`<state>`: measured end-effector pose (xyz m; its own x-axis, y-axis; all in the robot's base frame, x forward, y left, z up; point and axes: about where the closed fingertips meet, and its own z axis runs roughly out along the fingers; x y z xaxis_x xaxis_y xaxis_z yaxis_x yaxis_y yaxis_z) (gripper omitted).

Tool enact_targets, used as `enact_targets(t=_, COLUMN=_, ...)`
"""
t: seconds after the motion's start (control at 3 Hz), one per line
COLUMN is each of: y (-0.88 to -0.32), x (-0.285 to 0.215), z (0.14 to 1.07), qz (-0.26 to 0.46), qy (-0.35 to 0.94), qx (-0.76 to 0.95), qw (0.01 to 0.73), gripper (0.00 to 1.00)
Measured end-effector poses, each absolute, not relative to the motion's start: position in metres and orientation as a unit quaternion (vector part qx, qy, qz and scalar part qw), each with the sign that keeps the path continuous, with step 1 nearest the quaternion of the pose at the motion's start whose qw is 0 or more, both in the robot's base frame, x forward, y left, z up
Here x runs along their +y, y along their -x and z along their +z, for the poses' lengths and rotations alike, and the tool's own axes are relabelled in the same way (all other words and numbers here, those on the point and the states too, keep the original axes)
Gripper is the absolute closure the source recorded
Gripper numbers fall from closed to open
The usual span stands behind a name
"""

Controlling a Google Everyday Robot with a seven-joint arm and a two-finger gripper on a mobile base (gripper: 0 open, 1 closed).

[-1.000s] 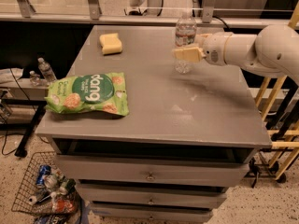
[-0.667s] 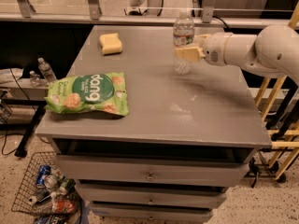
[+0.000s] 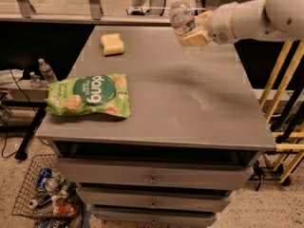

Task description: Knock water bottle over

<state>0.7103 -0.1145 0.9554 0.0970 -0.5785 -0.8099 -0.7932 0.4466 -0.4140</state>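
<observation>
Standing at the front edge of the grey tabletop (image 3: 190, 103), I see the one camera view take in the whole surface. The white arm (image 3: 256, 15) reaches in over the right edge toward the far right corner. Its gripper (image 3: 194, 31) is clamped around the middle of the water bottle (image 3: 182, 19), one tan finger in front of the bottle and one behind. The bottle is tilted, its white cap leaning toward the far edge and to the left, its base low over the surface near the far right corner. The base is clear of the top.

The middle, the right half and the front right corner of the surface are bare, so open room lies on the near side of the bottle. Beyond the right edge a yellow wooden frame (image 3: 280, 80) stands close to the cabinet.

Counting: one water bottle, one yellow sponge (image 3: 112, 44) near the far left corner, and one green snack bag (image 3: 90, 95) lying flat along the left edge near the front left corner. Off the left edge, lower down, stand two small bottles (image 3: 47, 71). Three drawers (image 3: 152, 178) sit under the front edge. On the floor at the front left is one wire basket (image 3: 28, 194) holding several cans (image 3: 42, 177).
</observation>
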Motion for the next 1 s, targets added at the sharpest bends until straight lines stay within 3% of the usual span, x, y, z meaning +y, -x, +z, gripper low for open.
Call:
enact_targets(t=0.33, y=-0.709, x=-0.106, z=0.979, qz=-0.001, qy=0.647, qx=0.601, qw=0.469, gripper=1.0)
enact_targets(t=0.67, y=-0.693, x=-0.094, z=0.969, qz=-0.048, qy=0.75, qx=0.54, qw=0.378, gripper=1.0)
enact_targets(t=1.0, y=-0.64, x=-0.086, z=0.926, qz=-0.049, qy=0.861, qx=0.46, qw=0.212, gripper=1.0)
